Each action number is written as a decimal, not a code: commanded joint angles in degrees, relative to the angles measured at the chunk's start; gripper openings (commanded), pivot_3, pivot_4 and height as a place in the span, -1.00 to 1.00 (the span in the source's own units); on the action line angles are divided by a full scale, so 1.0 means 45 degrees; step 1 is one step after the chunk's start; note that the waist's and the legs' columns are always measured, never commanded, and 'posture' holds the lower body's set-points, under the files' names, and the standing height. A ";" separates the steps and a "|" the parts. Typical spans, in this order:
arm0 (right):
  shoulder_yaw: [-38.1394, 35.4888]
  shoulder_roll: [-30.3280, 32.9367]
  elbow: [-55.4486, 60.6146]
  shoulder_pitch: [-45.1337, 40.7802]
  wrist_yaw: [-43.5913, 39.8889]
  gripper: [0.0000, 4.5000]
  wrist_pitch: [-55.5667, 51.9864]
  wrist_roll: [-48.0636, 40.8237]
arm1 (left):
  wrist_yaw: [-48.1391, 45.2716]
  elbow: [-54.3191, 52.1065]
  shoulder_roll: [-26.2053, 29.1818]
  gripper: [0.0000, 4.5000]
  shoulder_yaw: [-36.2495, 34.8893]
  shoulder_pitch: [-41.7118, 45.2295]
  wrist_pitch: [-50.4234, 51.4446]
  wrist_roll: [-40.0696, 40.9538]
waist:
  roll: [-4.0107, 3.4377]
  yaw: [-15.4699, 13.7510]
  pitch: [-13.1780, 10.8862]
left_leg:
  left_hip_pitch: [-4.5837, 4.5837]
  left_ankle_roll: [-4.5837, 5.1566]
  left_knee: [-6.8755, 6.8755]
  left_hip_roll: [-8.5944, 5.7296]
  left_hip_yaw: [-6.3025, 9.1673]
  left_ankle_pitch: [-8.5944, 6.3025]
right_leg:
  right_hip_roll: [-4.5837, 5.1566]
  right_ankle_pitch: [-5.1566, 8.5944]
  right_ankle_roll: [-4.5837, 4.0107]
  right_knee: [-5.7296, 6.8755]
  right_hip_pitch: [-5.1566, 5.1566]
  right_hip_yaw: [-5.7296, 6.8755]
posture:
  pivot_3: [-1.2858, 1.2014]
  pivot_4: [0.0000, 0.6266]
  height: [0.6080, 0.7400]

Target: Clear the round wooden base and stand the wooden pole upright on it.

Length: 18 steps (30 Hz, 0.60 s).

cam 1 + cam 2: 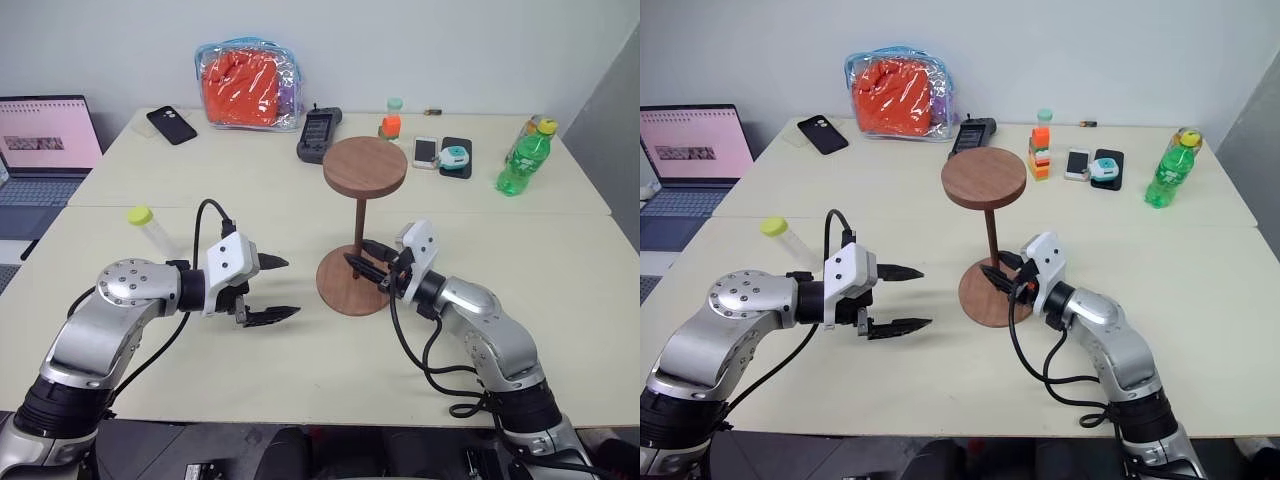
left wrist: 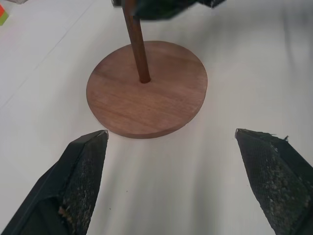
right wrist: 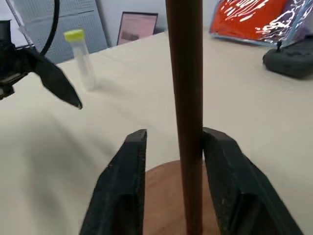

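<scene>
The round wooden base (image 1: 335,290) lies flat on the table in front of me. The wooden pole (image 1: 360,222) stands upright in the base's centre, with its own round disc (image 1: 365,165) on top. My right gripper (image 1: 364,258) reaches in level from the right, low on the pole. In the right wrist view the pole (image 3: 185,98) passes between the parted fingers (image 3: 129,166), close to one and clear of the other. My left gripper (image 1: 290,288) hangs wide open and empty, left of the base and apart from it. The base (image 2: 146,95) lies just beyond its fingertips in the left wrist view.
A clear tube with a yellow-green cap (image 1: 150,228) lies at the left. Farther back are a laptop (image 1: 45,140), a black phone (image 1: 172,125), a clear bag of orange stuff (image 1: 248,85), a black handset (image 1: 318,133), small gadgets (image 1: 445,153) and a green bottle (image 1: 525,158).
</scene>
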<state>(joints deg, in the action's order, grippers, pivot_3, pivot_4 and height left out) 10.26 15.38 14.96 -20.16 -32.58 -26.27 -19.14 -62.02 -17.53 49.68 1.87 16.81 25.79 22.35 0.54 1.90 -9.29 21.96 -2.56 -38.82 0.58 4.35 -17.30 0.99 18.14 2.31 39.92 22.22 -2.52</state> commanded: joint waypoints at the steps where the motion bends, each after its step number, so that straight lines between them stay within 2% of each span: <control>1: -0.0044 0.0161 0.0756 -0.0182 -0.0258 0.27 -0.0114 -0.0191 | 0.0019 -0.0382 0.0015 0.93 -0.0153 0.0164 -0.0137 0.0020 | 0.0000 0.0004 0.0000 | -0.0002 0.0000 0.0002 0.0002 0.0000 0.0000 | -0.0001 0.0000 -0.0001 -0.0001 0.0000 0.0000 | 0.03 -0.52 1.00; 3: 0.0017 0.0419 0.0778 -0.0075 -0.0385 0.45 -0.0115 -0.0037 | 0.0071 -0.0375 -0.0059 0.93 -0.0154 0.0189 -0.0132 0.0049 | 0.0000 0.0000 0.0000 | 0.0000 0.0000 0.0004 0.0002 0.0005 0.0000 | -0.0007 0.0001 -0.0002 -0.0003 -0.0001 0.0003 | 0.03 -0.52 1.00; 9: -0.0327 0.2074 0.1264 0.0509 -0.1120 0.45 -0.0036 0.0273 | 0.0427 -0.0447 -0.0473 0.93 -0.0664 0.0371 0.0208 0.0630 | 0.0003 -0.0066 -0.0002 | 0.0005 0.0000 0.0001 -0.0016 0.0004 0.0000 | 0.0005 0.0002 -0.0002 -0.0013 -0.0011 0.0004 | 0.03 -0.52 1.00; 15: -0.1946 0.5779 0.3049 0.1771 -0.3896 0.45 -0.0856 -0.1299 | 0.0676 -0.0562 -0.0029 0.93 -0.1223 0.0528 0.0921 0.0919 | -0.0004 -0.0057 -0.0021 | 0.0017 0.0003 0.0000 -0.0018 0.0009 -0.0001 | 0.0007 0.0004 0.0001 -0.0027 -0.0011 0.0007 | 0.03 -0.52 1.00; 18: -0.3868 0.7406 0.3407 0.2596 -0.5014 0.45 -0.1107 -0.2194 | 0.0331 -0.0393 0.0617 0.93 -0.1438 0.0164 0.0753 0.0672 | -0.0006 -0.0015 -0.0023 | 0.0007 0.0005 0.0008 -0.0004 0.0010 -0.0003 | 0.0005 0.0004 0.0001 -0.0030 -0.0020 0.0004 | 0.03 -0.52 1.00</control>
<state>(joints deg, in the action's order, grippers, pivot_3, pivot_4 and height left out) -0.78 45.45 27.52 -9.74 -51.43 -30.78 -25.75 -59.59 -18.61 50.29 -2.51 18.29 29.76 25.96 0.51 1.84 -9.39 22.00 -2.54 -38.76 0.58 4.40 -17.31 1.01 18.16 2.31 39.78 22.13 -2.50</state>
